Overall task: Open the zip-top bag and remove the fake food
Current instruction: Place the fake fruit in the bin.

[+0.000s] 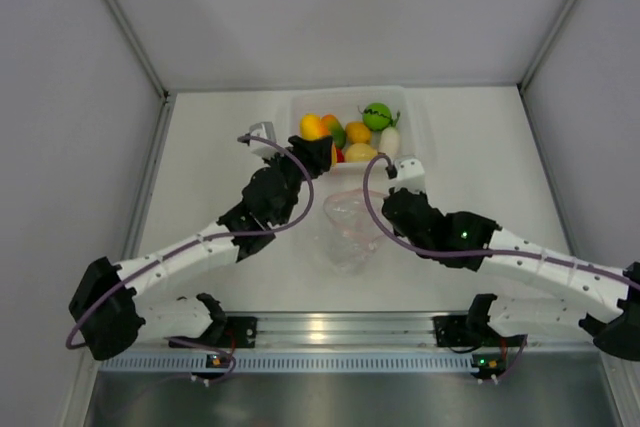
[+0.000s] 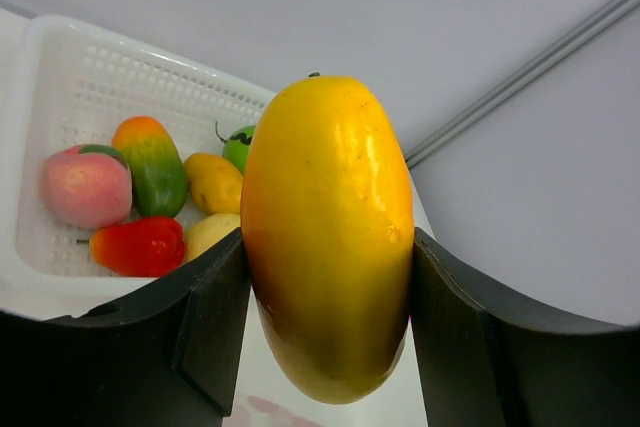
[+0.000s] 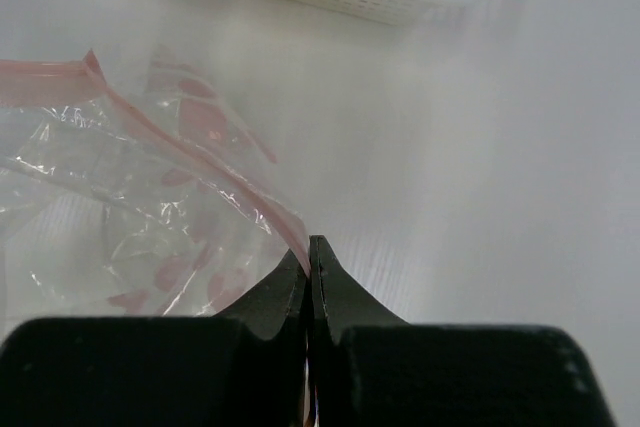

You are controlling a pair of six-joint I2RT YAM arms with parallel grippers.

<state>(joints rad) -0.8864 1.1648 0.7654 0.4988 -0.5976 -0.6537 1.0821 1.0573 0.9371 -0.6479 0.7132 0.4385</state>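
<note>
Nearest, in front of the white perforated basket [image 1: 415,107], the clear zip-top bag [image 1: 350,232] hangs from the right gripper over the table [image 1: 220,187]. The right gripper [image 3: 310,257] is at the bag's edge, short of the basket's near right corner. Its 2 fingers are pressed tight together on the pink zip strip [image 3: 200,152]. At the basket's left end, the left gripper [image 1: 318,147] is partway wide and clamps 1 yellow-orange mango [image 2: 328,237], which stands on end between the fingers. Inside the basket lies the other fake food [image 1: 358,133]: a pink peach [image 2: 85,187], a red piece [image 2: 140,245], and green, yellow, orange and white ones.
</note>
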